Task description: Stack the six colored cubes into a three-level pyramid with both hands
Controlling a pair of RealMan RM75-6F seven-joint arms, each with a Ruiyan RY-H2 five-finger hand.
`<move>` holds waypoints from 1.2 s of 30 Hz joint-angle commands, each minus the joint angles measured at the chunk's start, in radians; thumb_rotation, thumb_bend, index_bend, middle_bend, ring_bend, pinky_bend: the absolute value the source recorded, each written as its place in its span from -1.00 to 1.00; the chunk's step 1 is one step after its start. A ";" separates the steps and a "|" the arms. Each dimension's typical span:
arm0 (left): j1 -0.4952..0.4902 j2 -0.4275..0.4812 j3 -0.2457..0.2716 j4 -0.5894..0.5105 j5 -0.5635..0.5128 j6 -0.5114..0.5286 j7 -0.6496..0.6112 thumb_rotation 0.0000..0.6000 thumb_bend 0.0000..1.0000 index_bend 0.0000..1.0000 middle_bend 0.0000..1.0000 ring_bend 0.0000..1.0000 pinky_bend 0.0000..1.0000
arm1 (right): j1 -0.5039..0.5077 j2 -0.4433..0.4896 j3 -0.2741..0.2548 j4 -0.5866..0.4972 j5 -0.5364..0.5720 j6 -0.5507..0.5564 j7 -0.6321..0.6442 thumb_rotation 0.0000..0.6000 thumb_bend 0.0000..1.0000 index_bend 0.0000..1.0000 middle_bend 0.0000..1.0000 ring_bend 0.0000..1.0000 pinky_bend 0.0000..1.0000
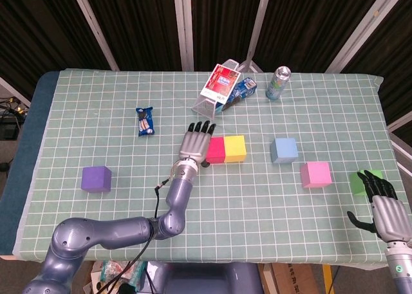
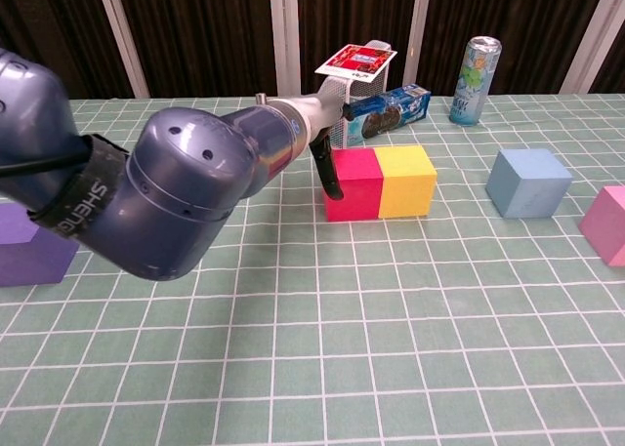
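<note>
I have just let go of the red cube: the red cube [image 1: 215,149] and yellow cube [image 1: 235,148] are touching on the counter [image 1: 96,114], nothing stacked. My left hand [image 1: 195,143], fingers spread, is hovering beside red; my right hand [image 1: 386,207] is hovering open near the green cube [image 1: 359,180].

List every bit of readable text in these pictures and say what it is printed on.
"SHENB...": on the black band around the grey left robot arm, chest view; its end is cut off.
Red and white card atop the wire basket: printing too small to read.
Blue snack packet beside it: blurred.
Green and silver drink can: graphics unreadable.
Small dark blue wrapper: too small.
</note>
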 commanded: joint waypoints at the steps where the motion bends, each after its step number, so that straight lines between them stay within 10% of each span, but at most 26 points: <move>1: 0.030 0.040 0.018 -0.064 0.003 0.027 0.011 1.00 -0.79 -1.00 -1.00 -1.00 -0.96 | 0.000 0.000 0.000 -0.001 -0.001 0.000 0.000 1.00 -0.35 -1.00 -1.00 -1.00 -1.00; 16: 0.070 0.103 0.063 -0.131 0.031 0.070 0.017 1.00 -0.65 -1.00 -1.00 -1.00 -0.96 | 0.000 -0.002 0.000 -0.009 0.004 -0.001 -0.005 1.00 -0.35 -1.00 -1.00 -1.00 -1.00; 36: 0.018 -0.016 0.055 0.133 0.134 -0.015 -0.070 1.00 -0.47 -1.00 -1.00 -1.00 -0.95 | 0.005 0.001 0.004 -0.011 0.023 -0.020 0.007 1.00 -0.35 -1.00 -1.00 -1.00 -1.00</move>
